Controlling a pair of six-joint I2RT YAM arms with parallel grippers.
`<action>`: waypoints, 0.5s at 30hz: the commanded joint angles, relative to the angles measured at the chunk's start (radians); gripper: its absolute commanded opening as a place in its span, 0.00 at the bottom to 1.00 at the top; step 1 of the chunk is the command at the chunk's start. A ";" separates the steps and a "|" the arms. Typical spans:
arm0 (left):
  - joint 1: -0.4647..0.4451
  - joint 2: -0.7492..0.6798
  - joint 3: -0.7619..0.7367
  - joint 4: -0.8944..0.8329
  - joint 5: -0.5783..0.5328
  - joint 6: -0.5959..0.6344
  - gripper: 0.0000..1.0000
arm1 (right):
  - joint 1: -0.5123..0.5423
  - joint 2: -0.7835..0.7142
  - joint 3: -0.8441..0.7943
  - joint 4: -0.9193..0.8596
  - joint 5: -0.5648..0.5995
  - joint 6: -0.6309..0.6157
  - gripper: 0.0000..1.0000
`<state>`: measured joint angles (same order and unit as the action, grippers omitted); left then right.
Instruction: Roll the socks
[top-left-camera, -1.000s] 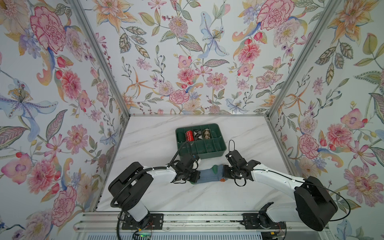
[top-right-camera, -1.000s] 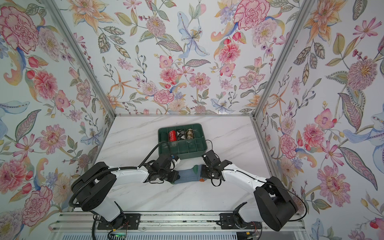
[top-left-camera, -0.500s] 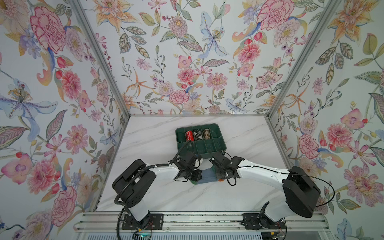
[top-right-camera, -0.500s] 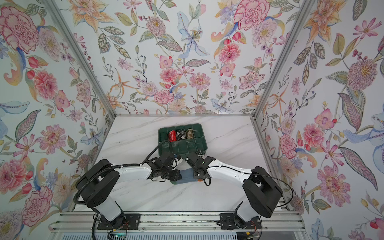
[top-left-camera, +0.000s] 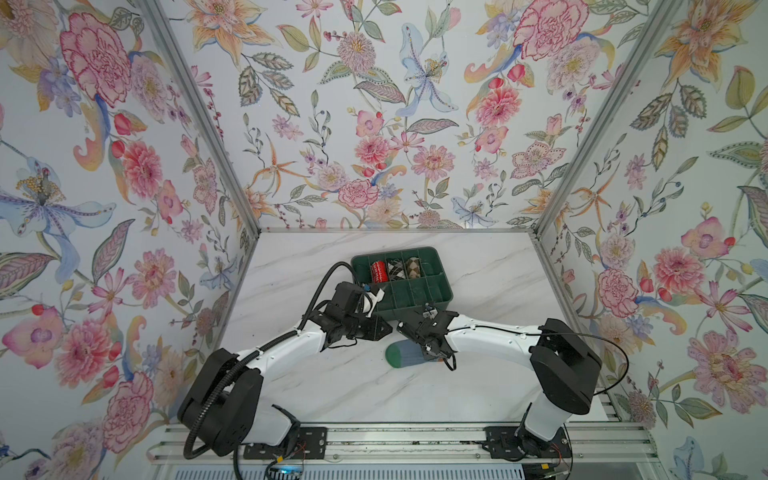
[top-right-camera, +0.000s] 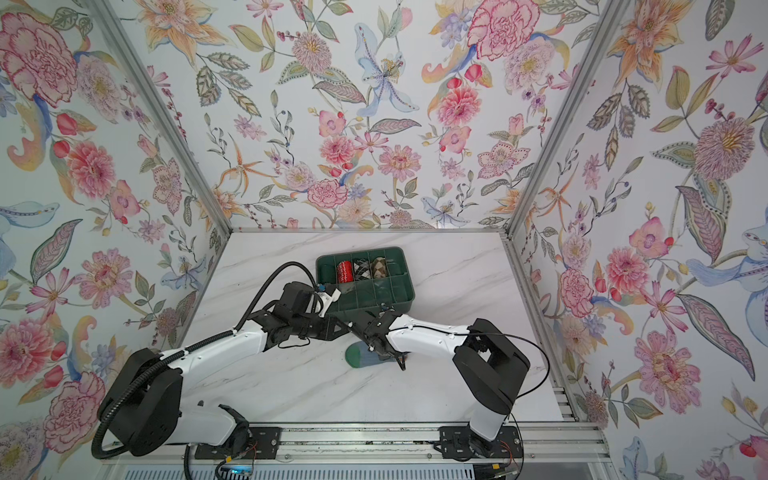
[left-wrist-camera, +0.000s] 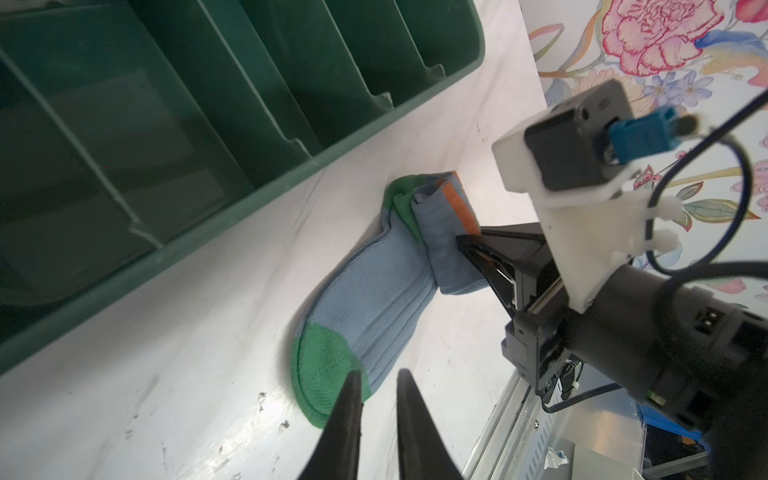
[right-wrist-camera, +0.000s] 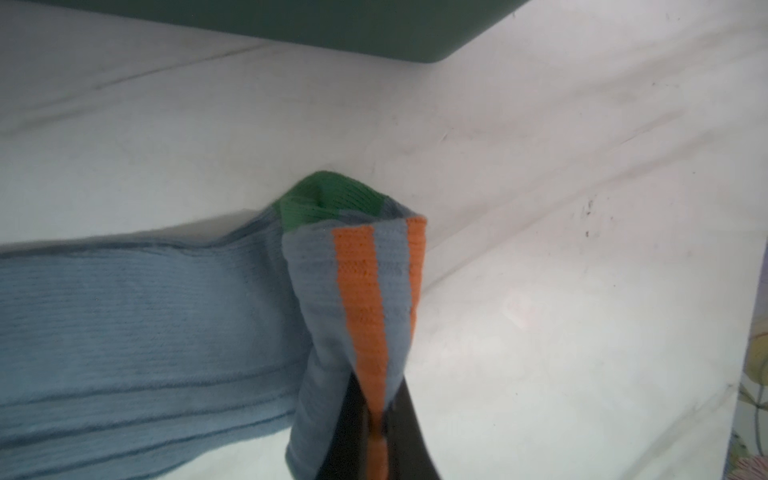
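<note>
Floral wallpaper on every side, white marbled tabletop (top-left-camera: 332, 386) underneath. Towards the back, a green divided tray (top-left-camera: 444, 276), three rolled bundles side by side in its far row: red patterned bundle (top-left-camera: 378, 270), black-and-white argyle bundle (top-left-camera: 395, 269), brown argyle bundle (top-left-camera: 412, 268). Near-row compartments seen from the left wrist hold nothing.

Just in front of the tray, lying on the tabletop between the two arms, the socks (top-left-camera: 405, 356): green toe towards the left arm (top-left-camera: 291, 345), grey-blue ribbing along the middle. At the other end, folded back over itself, with a bit of green heel poking out at the fold.

Right jaws clamped tight on that folded end, orange stripes of the socks (right-wrist-camera: 361, 299) running straight down into the pinch. Firm hold, fabric lifted into a peak.

Left jaws parted by a narrow gap, nothing between them, hovering well above the green toe of the socks (left-wrist-camera: 374, 299). Touching the fabric or clear of it? Clear of it.
</note>
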<state>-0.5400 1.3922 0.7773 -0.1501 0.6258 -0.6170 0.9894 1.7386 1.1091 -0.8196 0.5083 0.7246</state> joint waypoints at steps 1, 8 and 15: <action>0.032 -0.026 -0.030 -0.068 0.026 0.022 0.20 | 0.029 0.042 0.045 -0.079 0.051 0.034 0.00; 0.069 -0.039 -0.042 -0.086 0.026 0.046 0.20 | 0.087 0.119 0.119 -0.137 0.076 0.069 0.00; 0.093 -0.030 -0.044 -0.087 0.038 0.068 0.21 | 0.132 0.178 0.161 -0.151 0.053 0.090 0.04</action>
<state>-0.4603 1.3735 0.7464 -0.2176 0.6342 -0.5816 1.1061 1.8919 1.2465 -0.9298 0.5655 0.7860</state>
